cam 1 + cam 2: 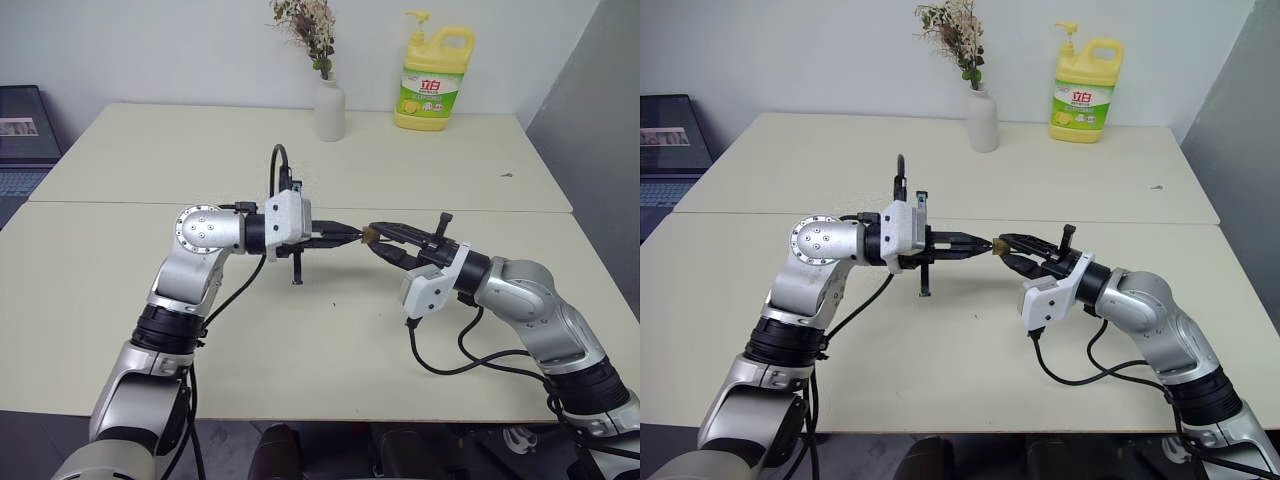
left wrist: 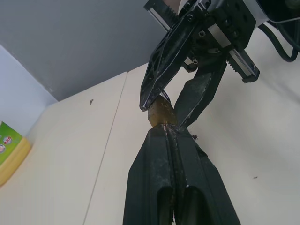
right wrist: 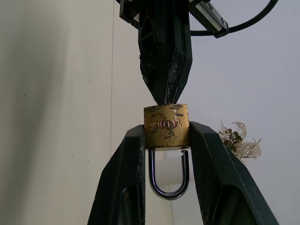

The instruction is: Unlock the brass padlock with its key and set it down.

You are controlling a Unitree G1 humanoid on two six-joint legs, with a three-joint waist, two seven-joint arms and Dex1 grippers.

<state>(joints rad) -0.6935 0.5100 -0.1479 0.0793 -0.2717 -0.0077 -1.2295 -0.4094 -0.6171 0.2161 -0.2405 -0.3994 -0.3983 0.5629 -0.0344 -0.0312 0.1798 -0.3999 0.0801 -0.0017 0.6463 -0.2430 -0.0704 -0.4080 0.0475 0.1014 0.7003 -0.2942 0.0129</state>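
Note:
The brass padlock (image 3: 166, 124) is a tiny golden block with a thin silver shackle (image 3: 168, 182). It hangs in the air above the middle of the table (image 1: 330, 340). My right gripper (image 3: 166, 133) is shut on it, one finger on each side of the body, and the shackle points back toward that wrist. My left gripper (image 1: 350, 236) comes in level from the left, shut, with its tips pressed against the padlock's (image 2: 161, 111) near face. The key is hidden; I cannot see it between the left fingers (image 2: 168, 154).
A white vase (image 1: 330, 108) with dried flowers and a yellow detergent bottle (image 1: 433, 80) stand at the back of the table. A laptop (image 1: 22, 135) sits off the far left edge. Bare tabletop lies under both arms.

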